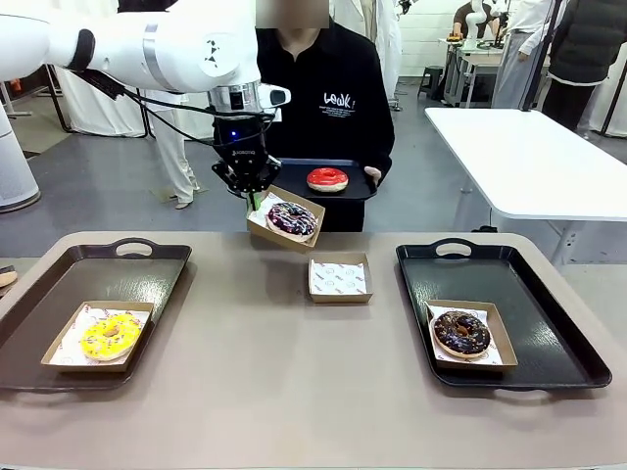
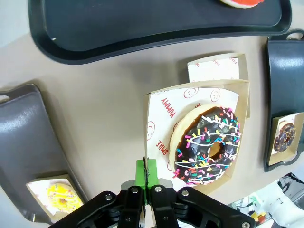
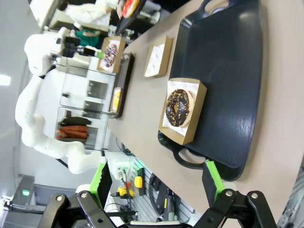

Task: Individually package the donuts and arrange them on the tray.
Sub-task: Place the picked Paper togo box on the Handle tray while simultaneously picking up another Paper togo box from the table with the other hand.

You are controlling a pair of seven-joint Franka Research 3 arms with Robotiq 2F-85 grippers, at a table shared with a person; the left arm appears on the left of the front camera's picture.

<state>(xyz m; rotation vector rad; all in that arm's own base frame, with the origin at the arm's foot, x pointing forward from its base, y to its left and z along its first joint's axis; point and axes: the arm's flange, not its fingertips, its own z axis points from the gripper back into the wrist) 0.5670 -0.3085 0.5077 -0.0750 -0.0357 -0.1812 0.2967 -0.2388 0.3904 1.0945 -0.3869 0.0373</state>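
- Four donuts: yellow donut [image 1: 110,336] boxed on the left tray [image 1: 88,279], chocolate donut [image 1: 461,333] boxed on the right tray [image 1: 549,333], red donut [image 1: 327,179] on the person's tray [image 1: 294,174], sprinkled donut [image 1: 291,219] in the lifted box [image 1: 263,227].
- One empty box [image 1: 340,279] sat mid-table.
- The left wrist view showed the left gripper [image 2: 147,173] pinching the lifted box's edge.
- The right wrist view showed the right gripper [image 3: 156,180] with jaws wide, holding nothing.

Left tray [image 1: 98,269] carries a boxed donut [image 1: 110,336], right tray [image 1: 549,323] a second donut [image 1: 462,333]; empty box [image 1: 339,279] sits between, raised box [image 1: 257,223] behind it.
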